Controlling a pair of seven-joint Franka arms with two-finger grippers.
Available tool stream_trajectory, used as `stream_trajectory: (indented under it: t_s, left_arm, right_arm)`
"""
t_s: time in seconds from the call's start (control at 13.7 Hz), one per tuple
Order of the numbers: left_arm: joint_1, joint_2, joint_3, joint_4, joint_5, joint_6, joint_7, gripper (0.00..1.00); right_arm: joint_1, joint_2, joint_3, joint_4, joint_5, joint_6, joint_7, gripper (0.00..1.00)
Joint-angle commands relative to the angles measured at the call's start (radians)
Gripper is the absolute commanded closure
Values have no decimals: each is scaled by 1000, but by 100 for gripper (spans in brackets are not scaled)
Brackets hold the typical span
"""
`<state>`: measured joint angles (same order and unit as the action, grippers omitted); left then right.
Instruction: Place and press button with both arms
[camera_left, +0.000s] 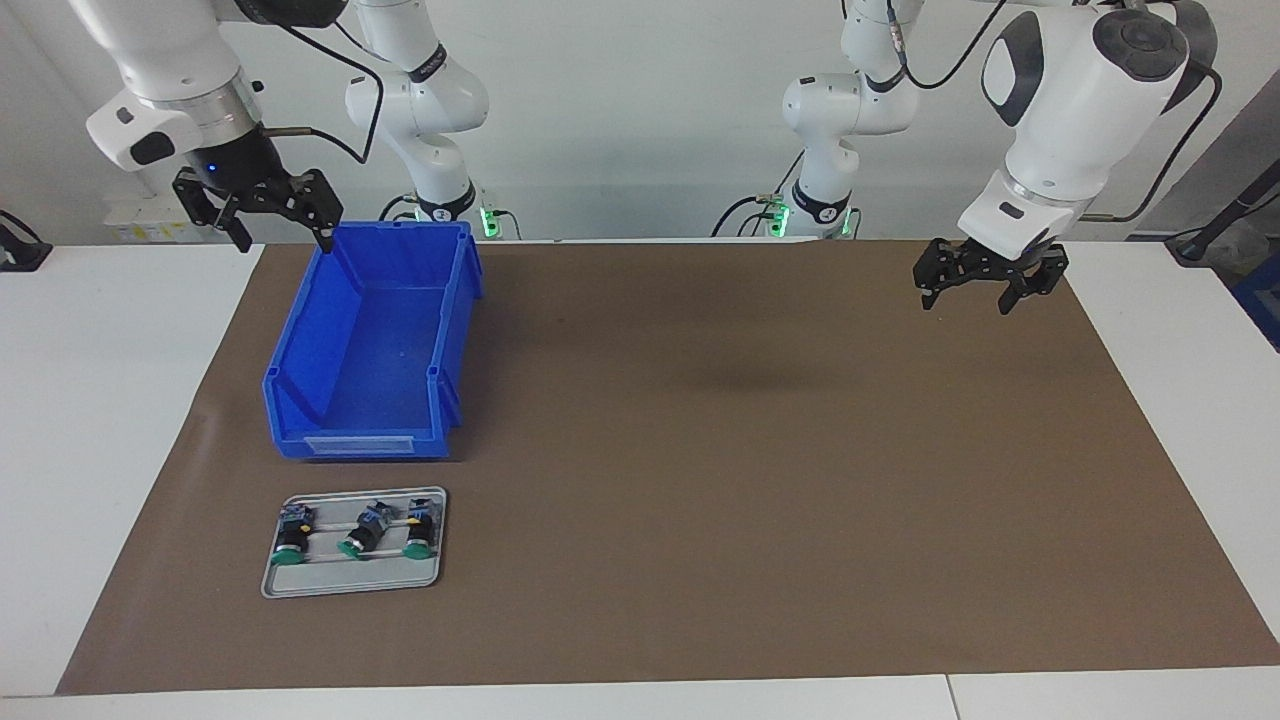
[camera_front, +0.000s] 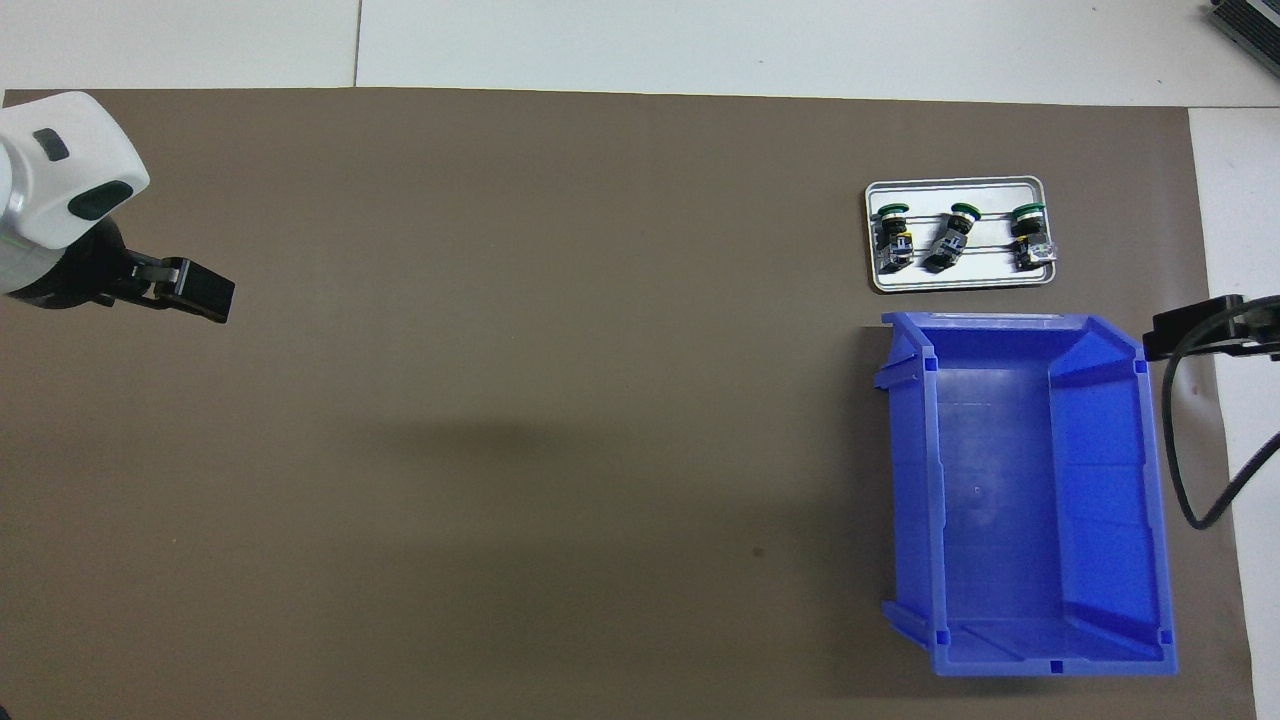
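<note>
Seeing three buttons (camera_left: 358, 533) on my tray (camera_left: 352, 584), well apart from right gripper (camera_left: 280, 236), released over bin (camera_left: 365, 345) corner; left gripper (camera_left: 985, 290) released over mat (camera_left: 750, 450), waiting

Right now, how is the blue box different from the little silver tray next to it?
The blue bin is big with tall walls; the silver tray is small, flat and shallow. The blue bin looks empty; the silver tray holds three green-capped buttons lying in a row. The blue bin sits nearer to the robots; the silver tray is farther from them. Both rest on the brown mat toward the right arm's end of the table.
</note>
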<state>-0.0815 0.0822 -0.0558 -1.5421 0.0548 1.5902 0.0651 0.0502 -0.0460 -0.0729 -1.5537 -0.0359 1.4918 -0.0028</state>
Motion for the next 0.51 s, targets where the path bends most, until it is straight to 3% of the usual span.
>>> stream_trajectory:
  t_s: [0.0, 0.44]
  left_arm:
    - [6, -30, -4, -38, 11, 11, 5, 0]
    - [-1, -32, -9, -32, 7, 36, 7, 0]
  right_arm:
    - [-4, -11, 5, -16, -18, 4, -13, 1]
    - [-12, -8, 4, -28, -18, 39, -9, 1]
